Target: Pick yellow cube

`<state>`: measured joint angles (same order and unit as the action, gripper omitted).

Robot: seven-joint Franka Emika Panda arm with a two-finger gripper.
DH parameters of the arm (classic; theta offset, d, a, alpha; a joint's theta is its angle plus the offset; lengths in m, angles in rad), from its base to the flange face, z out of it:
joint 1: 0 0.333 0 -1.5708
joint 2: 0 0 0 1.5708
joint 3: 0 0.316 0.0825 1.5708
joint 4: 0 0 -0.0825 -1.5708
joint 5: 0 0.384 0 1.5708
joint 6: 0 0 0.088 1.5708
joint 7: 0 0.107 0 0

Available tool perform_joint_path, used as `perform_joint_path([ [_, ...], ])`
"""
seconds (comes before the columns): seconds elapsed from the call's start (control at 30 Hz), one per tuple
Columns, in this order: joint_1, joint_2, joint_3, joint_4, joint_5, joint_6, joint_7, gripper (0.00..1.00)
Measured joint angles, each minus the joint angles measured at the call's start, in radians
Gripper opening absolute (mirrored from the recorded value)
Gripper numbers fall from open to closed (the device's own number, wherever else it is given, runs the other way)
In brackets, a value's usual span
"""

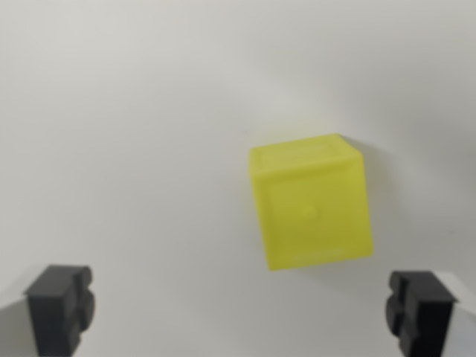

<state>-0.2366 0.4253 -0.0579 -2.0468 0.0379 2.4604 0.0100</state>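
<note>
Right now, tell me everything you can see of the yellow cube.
The yellow cube looks like slightly translucent plastic, with a recessed panel on each visible face and a small dot at the centre of the near face. It rests on a plain white surface, turned slightly askew, right of centre in the wrist view. Nothing touches it: both dark fingers sit apart from it, wide open.

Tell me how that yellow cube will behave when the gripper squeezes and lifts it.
The yellow cube looks like rigid, slightly translucent plastic, so probably stiff and light. Its flat faces suggest it will slide rather than roll. The smooth surface may be somewhat slippery, and it sits skewed to the open gripper, so it might twist on closing.
</note>
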Motion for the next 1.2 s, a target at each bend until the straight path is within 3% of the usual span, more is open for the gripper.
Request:
perform_joint_path([
  [0.83, -0.051, 0.155, 0.001, 0.058, 0.018, 0.103, -0.247, 1.0],
  [1.2, -0.053, 0.217, 0.0, 0.077, 0.029, 0.146, -0.272, 1.0],
])
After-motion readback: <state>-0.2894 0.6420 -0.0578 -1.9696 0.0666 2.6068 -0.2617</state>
